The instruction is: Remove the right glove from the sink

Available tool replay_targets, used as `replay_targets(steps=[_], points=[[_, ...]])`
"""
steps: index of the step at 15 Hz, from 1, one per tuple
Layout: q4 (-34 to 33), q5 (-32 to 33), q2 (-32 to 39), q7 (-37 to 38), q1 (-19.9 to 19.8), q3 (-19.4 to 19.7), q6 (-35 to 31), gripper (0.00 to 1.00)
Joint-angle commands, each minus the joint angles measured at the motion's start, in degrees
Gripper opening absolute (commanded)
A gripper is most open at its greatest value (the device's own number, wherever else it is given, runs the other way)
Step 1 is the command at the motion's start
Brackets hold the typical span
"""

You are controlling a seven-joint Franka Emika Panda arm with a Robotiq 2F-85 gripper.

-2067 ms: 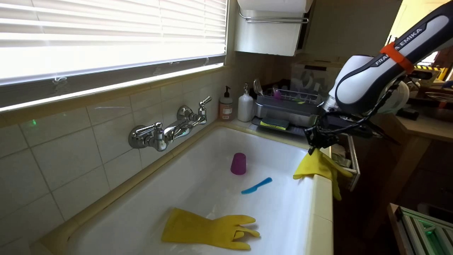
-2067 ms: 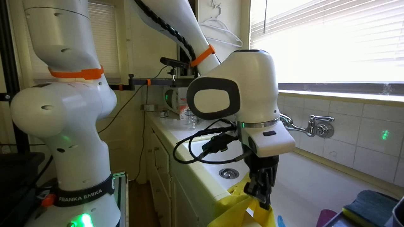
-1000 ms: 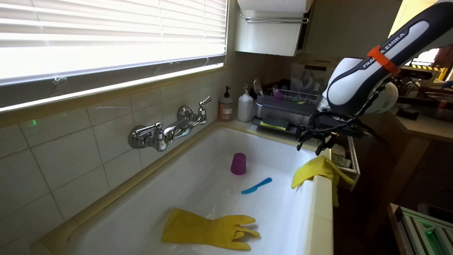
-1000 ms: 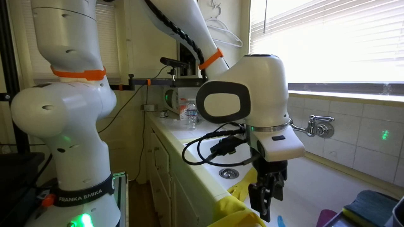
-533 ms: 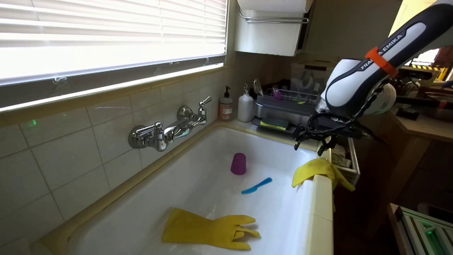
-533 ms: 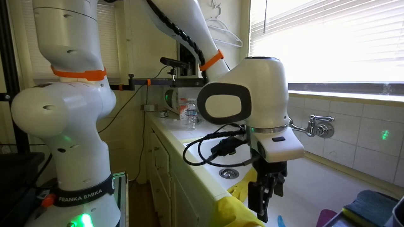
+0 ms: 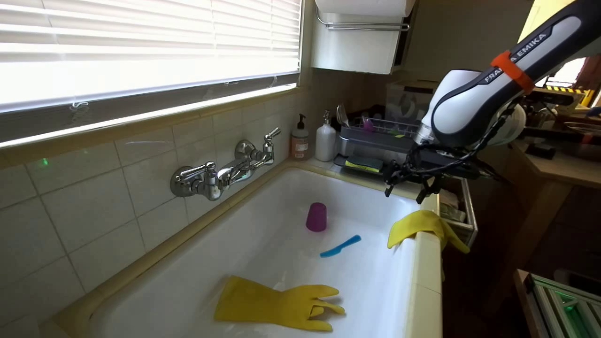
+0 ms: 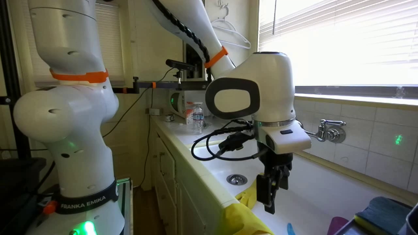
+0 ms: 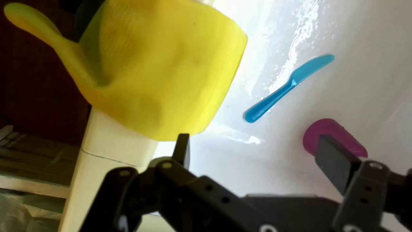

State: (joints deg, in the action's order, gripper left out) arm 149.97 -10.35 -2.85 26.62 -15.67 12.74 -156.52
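Note:
The right glove, yellow rubber, drapes over the rim of the white sink (image 7: 375,204) on its right side in an exterior view, part of the glove (image 7: 418,224) inside the basin and its fingers hanging outside. Another yellow glove (image 7: 277,303) lies flat on the basin floor, fingers to the right. Above the draped glove hangs my gripper (image 7: 404,197), clear of it, jaws wide apart with nothing between them. In the wrist view the draped glove (image 9: 167,71) fills the upper left, beyond the left fingertip of the gripper (image 9: 254,143).
A blue knife (image 7: 341,246) and a purple cup (image 7: 316,217) sit in the basin. The chrome tap (image 7: 235,171) juts from the tiled wall. Soap bottles (image 7: 325,141), a sponge (image 7: 364,164) and a dish rack (image 7: 380,136) line the far end. A drawer (image 7: 462,211) stands open beside the sink.
About two seconds ago the gripper held the draped glove at the rim. It has since let go, opened wide and risen a little; the glove has settled over the rim.

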Motion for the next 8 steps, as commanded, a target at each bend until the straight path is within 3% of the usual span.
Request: replay_targets(steps=[1,8], points=[[-0.59,-0.25,-2.58,-0.79,1.47,-1.0,4.2,1.0],[-4.49,0.24,-0.3,-2.38,6.18,-5.82,4.63,1.0]])
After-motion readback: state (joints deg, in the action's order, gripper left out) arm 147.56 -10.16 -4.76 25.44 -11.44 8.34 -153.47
